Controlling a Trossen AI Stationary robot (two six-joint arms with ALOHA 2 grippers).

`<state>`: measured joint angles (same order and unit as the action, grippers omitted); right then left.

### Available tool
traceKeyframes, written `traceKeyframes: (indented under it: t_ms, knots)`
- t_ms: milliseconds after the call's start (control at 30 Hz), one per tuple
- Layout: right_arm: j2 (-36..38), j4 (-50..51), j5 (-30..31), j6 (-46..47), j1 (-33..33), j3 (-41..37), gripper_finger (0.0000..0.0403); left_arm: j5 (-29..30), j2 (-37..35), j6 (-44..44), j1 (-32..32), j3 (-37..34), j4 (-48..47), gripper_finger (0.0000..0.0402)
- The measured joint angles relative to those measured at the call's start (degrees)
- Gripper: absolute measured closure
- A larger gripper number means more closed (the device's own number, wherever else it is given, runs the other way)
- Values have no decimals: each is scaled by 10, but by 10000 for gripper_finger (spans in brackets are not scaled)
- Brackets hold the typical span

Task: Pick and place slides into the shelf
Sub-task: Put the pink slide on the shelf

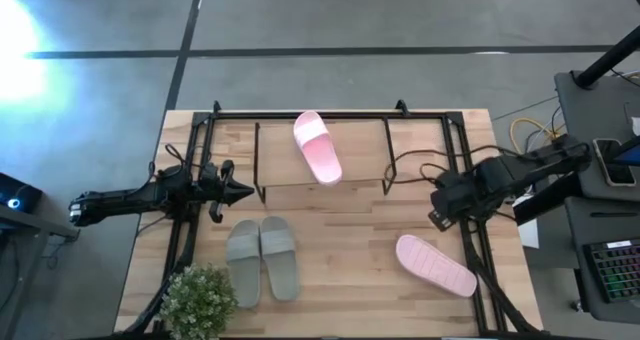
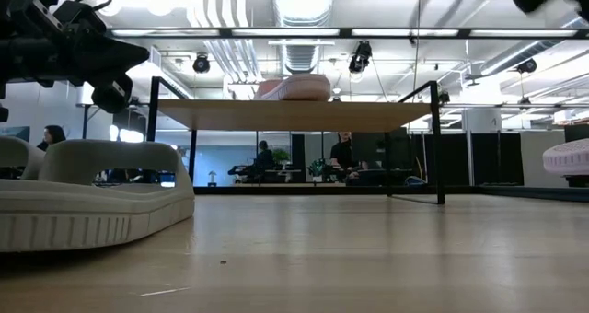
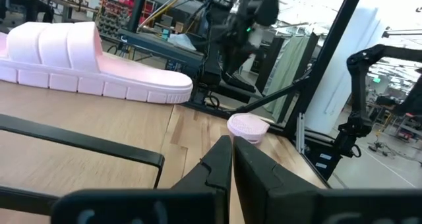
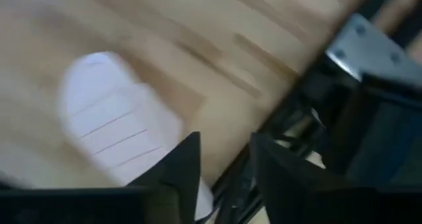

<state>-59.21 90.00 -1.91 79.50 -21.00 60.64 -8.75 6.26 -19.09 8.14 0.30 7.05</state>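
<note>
One pink slide [image 1: 317, 147] is already set on the shelf [image 1: 280, 160]. The second pink one [image 1: 435, 265] lies on the desk [image 1: 350, 280] near the right claw [image 1: 437, 218], slightly spread above it. The grey pair [image 1: 262, 260] is parked beside the left claw [image 1: 243, 191], pressed together, idle.

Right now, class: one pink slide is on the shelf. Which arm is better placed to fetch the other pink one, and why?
Right. Its end effector sits beside the pink slide on the table; the left end effector is nearer the grey pair.
</note>
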Motion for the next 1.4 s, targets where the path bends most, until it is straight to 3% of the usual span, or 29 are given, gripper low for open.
traceKeyframes:
  t_ms: [267,400,667,833,1133,1233,1400]
  knots:
    - [55,-83,-48,76,-5,-144,380,0,1,0,0,0,0,401]
    - [59,-176,-73,73,-5,-195,393,0,1,0,0,0,0,401]
    - [6,-172,-61,26,-8,-175,394,0,4,0,0,0,0,401]
    - [-23,-215,-57,-90,-31,-127,394,0,4,0,0,0,0,401]
    - [-90,-238,-68,-181,-58,-89,394,0,5,0,0,0,0,401]
    - [-97,-235,-41,-191,-73,-66,394,0,5,0,0,0,0,401]
    - [-96,-234,55,-190,-79,-6,394,0,5,0,0,0,0,401]
